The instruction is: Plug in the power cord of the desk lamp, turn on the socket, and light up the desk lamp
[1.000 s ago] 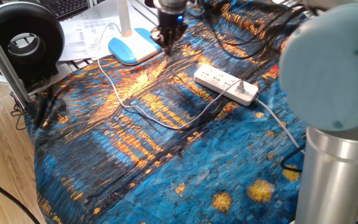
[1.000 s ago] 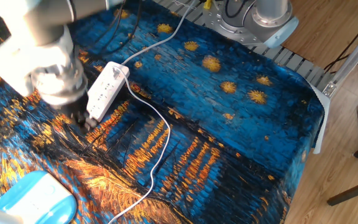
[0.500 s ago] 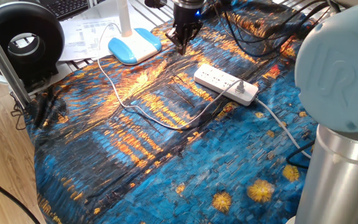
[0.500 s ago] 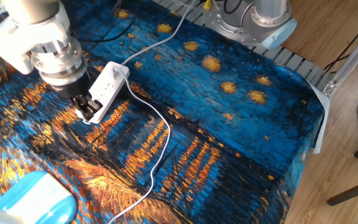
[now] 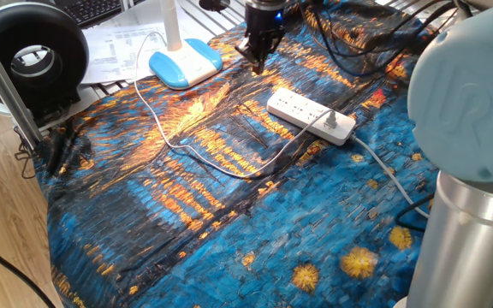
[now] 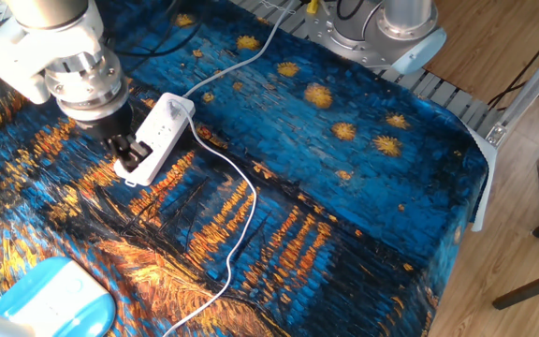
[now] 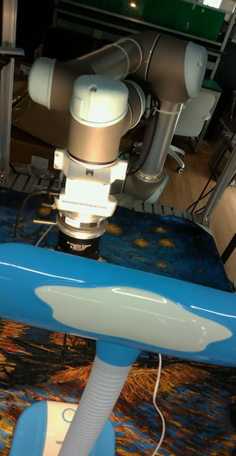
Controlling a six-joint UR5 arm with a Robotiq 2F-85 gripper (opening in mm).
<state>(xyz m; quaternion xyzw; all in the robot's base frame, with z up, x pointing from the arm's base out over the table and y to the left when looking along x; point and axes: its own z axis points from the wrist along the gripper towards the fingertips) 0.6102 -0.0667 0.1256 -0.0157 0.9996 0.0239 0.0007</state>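
Hanging above the patterned cloth (image 5: 187,231), the gripper (image 5: 258,56) points down near the far end of the socket (image 5: 311,116); its 2 fingers (image 6: 129,154) are pressed together. A plug sits in the socket's near end. The power cord (image 5: 178,144) trails across the cloth from the desk lamp (image 5: 184,62), well apart from the gripper.
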